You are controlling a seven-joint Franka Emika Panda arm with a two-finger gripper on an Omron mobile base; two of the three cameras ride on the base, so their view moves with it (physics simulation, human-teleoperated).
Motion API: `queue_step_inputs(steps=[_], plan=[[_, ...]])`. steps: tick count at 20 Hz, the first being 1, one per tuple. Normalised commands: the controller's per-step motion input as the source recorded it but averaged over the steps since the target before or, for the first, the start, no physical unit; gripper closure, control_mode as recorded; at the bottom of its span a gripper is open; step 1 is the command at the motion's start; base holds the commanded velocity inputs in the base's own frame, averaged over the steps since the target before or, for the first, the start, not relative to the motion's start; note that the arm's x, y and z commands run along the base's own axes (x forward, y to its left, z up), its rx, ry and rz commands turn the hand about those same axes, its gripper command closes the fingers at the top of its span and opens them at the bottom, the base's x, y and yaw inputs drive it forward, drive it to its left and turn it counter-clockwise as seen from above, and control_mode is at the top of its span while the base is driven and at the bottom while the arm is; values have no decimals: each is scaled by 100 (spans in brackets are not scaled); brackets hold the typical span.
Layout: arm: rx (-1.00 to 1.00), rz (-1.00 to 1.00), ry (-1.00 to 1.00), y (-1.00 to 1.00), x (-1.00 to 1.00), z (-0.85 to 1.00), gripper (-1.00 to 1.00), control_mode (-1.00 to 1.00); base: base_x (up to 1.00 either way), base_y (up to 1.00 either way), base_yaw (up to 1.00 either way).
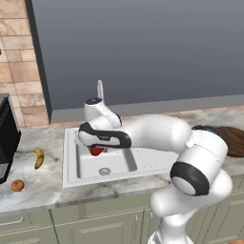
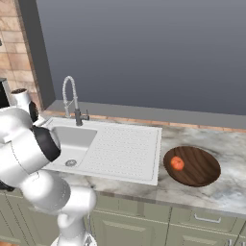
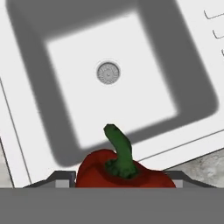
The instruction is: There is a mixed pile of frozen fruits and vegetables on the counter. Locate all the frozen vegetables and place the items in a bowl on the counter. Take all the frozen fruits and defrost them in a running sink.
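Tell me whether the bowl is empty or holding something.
Holding something: one round orange-red tomato lies inside the wooden bowl, left of its middle.

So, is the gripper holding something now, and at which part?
Yes, the gripper holds the red pepper by its upper body, stem up, above the sink.

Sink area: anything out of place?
Yes. The gripper holds the red pepper over the sink, though vegetables belong in the bowl, where the tomato lies. Banana and orange fruit lie on the counter.
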Motion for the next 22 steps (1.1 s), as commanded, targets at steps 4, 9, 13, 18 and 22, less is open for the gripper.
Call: queue_step_inputs(steps=[4, 9, 13, 18, 22], plan=[[3, 6, 0, -56, 1, 0, 100, -100, 0, 0, 0], [2, 4, 3, -50, 11, 0, 100, -100, 0, 0, 0], [0, 0, 7, -44, 11, 5, 100, -100, 0, 0, 0], [0, 0, 9, -46, 6, 14, 100, -100, 0, 0, 0], [-4, -1, 9, -47, 0, 19, 100, -100, 0, 0, 0]])
